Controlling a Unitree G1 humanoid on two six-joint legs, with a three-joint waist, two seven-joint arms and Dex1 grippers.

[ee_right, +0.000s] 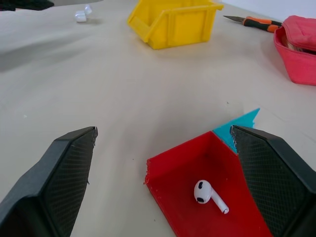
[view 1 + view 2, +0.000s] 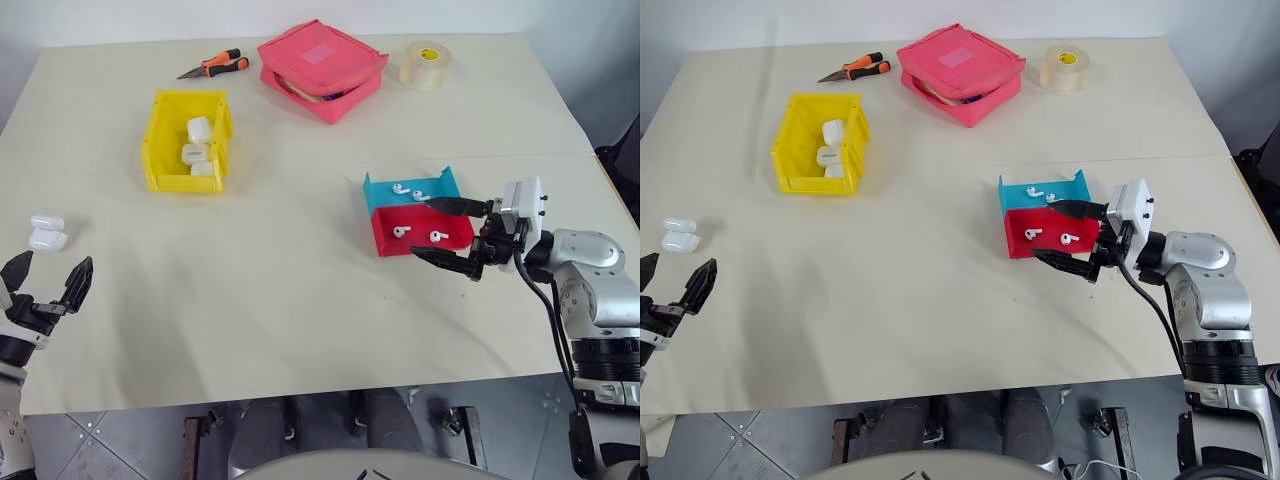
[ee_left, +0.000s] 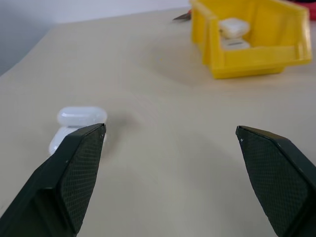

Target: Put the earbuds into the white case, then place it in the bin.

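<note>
A white case lies near the table's left edge, seen as two rounded white halves, one against the other. My left gripper hovers open just in front of it, its fingers empty. Two earbuds lie in a red tray, and two more earbuds in the blue tray behind it. My right gripper is open at the red tray's right side, one finger along each edge, holding nothing. One earbud shows between its fingers. The yellow bin stands at the back left.
Three white cases lie inside the bin. At the back of the table are orange-handled pliers, a pink zip pouch and a roll of clear tape.
</note>
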